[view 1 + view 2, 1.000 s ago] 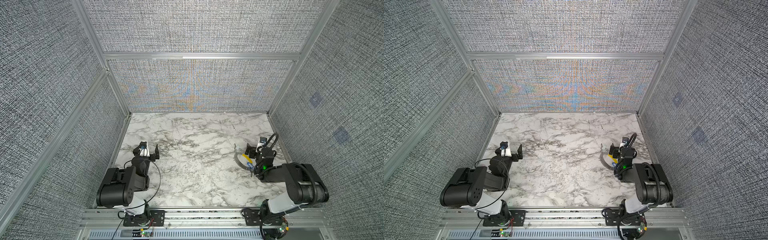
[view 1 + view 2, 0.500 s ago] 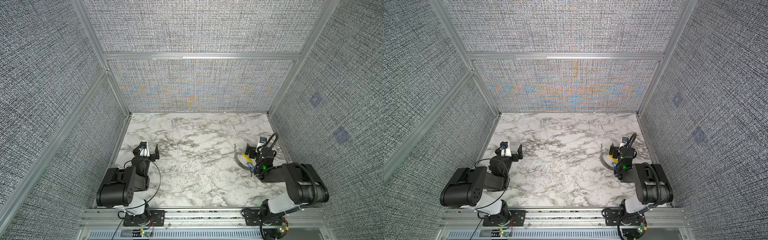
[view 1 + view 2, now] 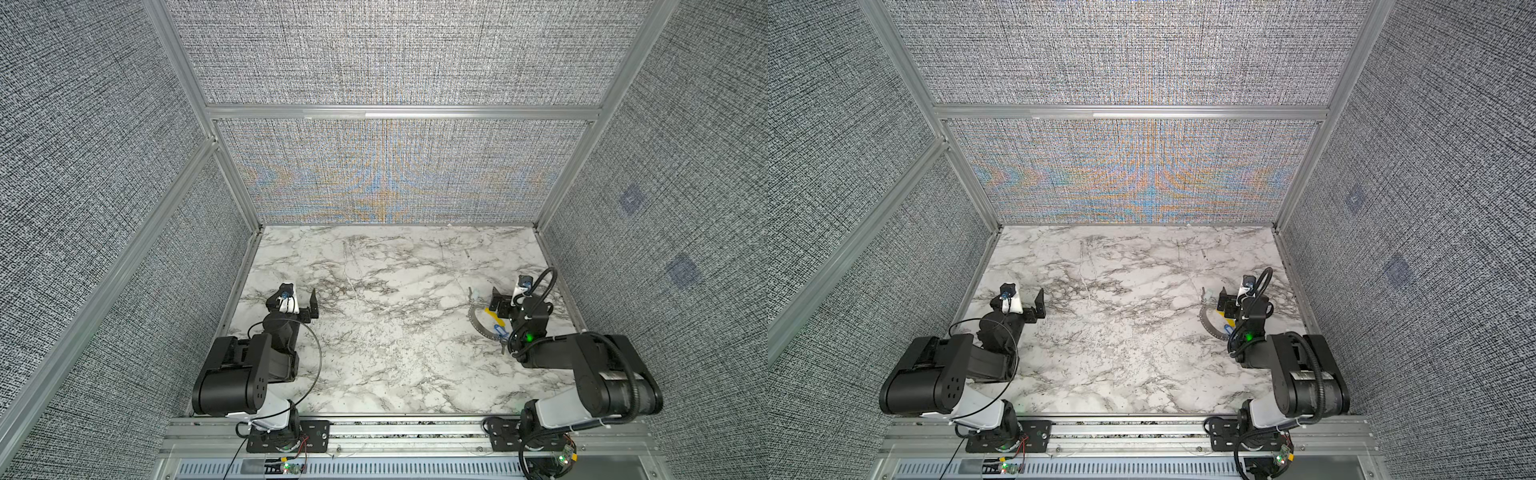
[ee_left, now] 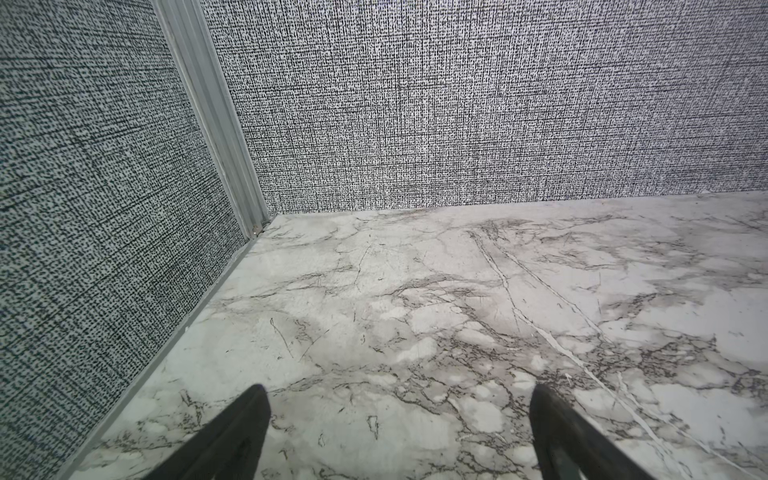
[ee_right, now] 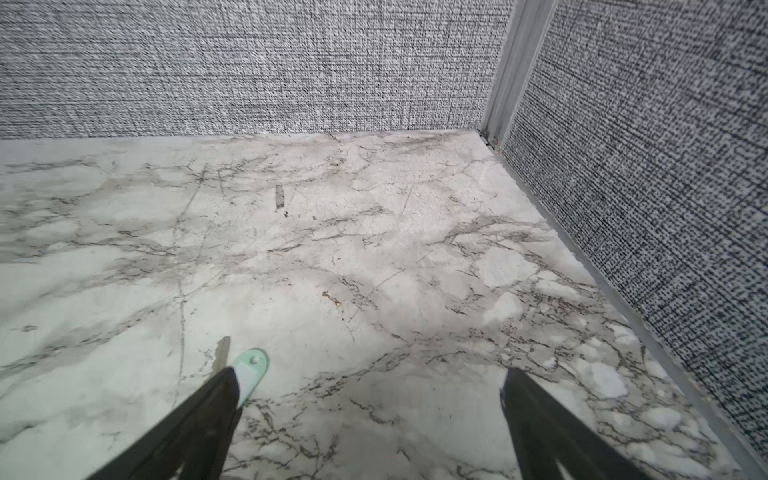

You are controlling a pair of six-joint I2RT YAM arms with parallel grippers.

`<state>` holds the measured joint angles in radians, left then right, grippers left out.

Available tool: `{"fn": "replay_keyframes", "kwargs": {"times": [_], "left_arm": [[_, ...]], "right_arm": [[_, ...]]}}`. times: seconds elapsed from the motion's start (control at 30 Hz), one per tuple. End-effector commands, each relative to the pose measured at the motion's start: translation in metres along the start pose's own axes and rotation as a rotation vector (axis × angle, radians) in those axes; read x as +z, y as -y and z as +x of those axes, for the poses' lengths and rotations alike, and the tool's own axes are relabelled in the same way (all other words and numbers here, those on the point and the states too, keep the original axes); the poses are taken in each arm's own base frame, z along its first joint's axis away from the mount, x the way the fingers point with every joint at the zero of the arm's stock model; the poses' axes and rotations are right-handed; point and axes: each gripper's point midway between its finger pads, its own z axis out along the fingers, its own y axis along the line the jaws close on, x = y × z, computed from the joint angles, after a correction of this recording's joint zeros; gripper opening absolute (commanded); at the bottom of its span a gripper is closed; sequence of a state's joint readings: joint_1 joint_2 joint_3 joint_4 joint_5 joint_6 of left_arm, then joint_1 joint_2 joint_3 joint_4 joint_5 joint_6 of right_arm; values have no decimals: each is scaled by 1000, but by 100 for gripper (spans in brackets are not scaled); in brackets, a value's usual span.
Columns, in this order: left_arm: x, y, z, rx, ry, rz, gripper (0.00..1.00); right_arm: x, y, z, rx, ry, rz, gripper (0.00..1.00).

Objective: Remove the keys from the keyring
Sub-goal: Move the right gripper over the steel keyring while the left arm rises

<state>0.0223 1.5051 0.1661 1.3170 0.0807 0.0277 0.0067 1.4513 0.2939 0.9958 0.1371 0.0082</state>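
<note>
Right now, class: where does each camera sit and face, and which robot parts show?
Top views: high in front, looking down on the table, left arm, right arm, the keyring.
Left wrist: low, facing the back-left corner; open left claw.
Right wrist: low, facing the back-right corner; open right claw, pale key.
Shared: both top views show that key too.

Right gripper (image 5: 370, 376) jaws stand wide over the marble table (image 5: 374, 232) — a pale key (image 5: 249, 368) beside one

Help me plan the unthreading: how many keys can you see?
2. The blue-headed key lies at the near arc of the keyring; the pale key lies at its far end. The right arm covers part of the ring, so another may be hidden.
</note>
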Motion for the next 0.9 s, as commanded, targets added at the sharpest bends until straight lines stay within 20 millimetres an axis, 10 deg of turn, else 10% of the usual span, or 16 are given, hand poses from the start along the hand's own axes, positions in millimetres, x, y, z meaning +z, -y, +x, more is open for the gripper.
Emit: {"fn": "replay_keyframes", "kwargs": {"times": [0.0,0.17,0.4,0.87], "left_arm": [[1,-4,-12,1,8,-18,99],[7,-1,-45,-75,-56,12,90],[-9,50,-98,-187,-25,204,81],[-1,131,-81,-216,-203,377,77]], "right_arm": [[-5,3,-16,-12,6,22,99],[-10,-16,-43,10,-88,-57,79],[-33,-48,-42,-94,-298,-95,77],[-30,-88,-1,-206,-564,-126,67]]}}
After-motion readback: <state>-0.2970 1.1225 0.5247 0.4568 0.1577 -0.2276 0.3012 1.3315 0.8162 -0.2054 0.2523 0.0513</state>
